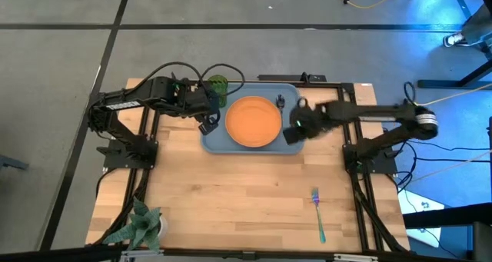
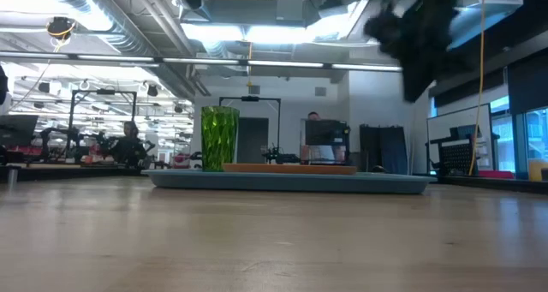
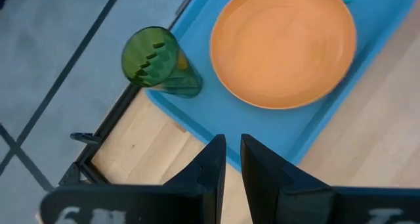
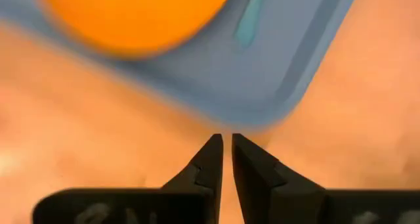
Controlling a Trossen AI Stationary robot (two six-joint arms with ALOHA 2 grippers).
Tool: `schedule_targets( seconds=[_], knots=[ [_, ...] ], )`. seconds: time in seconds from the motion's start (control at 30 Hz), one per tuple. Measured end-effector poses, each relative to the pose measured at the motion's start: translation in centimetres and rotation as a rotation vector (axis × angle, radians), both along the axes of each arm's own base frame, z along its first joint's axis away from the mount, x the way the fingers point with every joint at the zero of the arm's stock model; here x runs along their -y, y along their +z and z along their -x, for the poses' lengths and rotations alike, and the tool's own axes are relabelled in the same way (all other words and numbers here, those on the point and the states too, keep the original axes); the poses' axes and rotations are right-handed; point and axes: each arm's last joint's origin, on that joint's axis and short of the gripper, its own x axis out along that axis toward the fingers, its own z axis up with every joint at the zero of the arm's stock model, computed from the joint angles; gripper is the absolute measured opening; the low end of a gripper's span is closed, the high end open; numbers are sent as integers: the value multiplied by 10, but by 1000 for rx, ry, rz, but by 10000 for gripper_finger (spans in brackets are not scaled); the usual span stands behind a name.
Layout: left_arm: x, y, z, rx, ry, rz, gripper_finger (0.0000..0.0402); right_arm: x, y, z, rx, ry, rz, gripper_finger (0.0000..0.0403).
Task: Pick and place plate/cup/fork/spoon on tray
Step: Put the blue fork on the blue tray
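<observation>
The light-blue tray (image 1: 215, 143) lies at the middle of the table's far side. The orange plate (image 1: 253, 122) lies flat on it. The green cup (image 1: 219, 84) stands upright in the tray's far left corner, as the left wrist view (image 3: 152, 60) also shows. The spoon (image 1: 281, 102) lies on the tray right of the plate; its teal handle (image 4: 251, 20) shows in the right wrist view. The fork (image 1: 317, 213) lies on the table at the near right. My left gripper (image 3: 233, 152) is shut and empty over the tray's left edge. My right gripper (image 4: 227, 148) is shut and empty above the tray's near right corner.
A pale green plant (image 1: 142, 223) stands at the table's near left corner. The bare wooden table top (image 1: 231, 193) stretches between the tray and the near edge. In the low view, my right arm (image 2: 419, 26) hangs above the tray's right end.
</observation>
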Motion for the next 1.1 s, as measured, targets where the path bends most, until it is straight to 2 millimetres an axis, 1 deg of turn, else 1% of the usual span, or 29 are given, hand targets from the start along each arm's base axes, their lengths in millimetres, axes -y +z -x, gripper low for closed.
schedule_targets(
  seconds=[0.13,0.2,0.3,0.4,0.53,0.67,0.83,0.9,1.03,1.1],
  knots=[
    [6,0,0,0,-24,1,41,-50,11,13,28,44,-69,39],
    [10,0,-1,0,-38,1,41,-72,12,18,24,79,-99,39],
    [16,0,-1,1,-61,1,41,-102,11,25,0,138,-205,39],
    [21,0,-1,7,-73,6,41,-128,10,35,-40,112,-286,39],
    [29,0,-1,23,-75,45,41,-155,10,51,-73,15,-342,39],
    [35,-1,-1,36,-81,81,41,-174,9,65,-107,-78,-380,39],
    [42,-1,0,54,-70,97,41,-185,6,75,-121,-51,-385,39],
    [44,-1,0,54,-77,98,41,-188,6,77,-124,-44,-385,37],
    [48,0,0,54,-94,98,41,-192,2,77,-147,-55,-383,9],
    [50,-1,0,53,-101,99,41,-195,-2,75,-158,-55,-372,6]
  ],
)
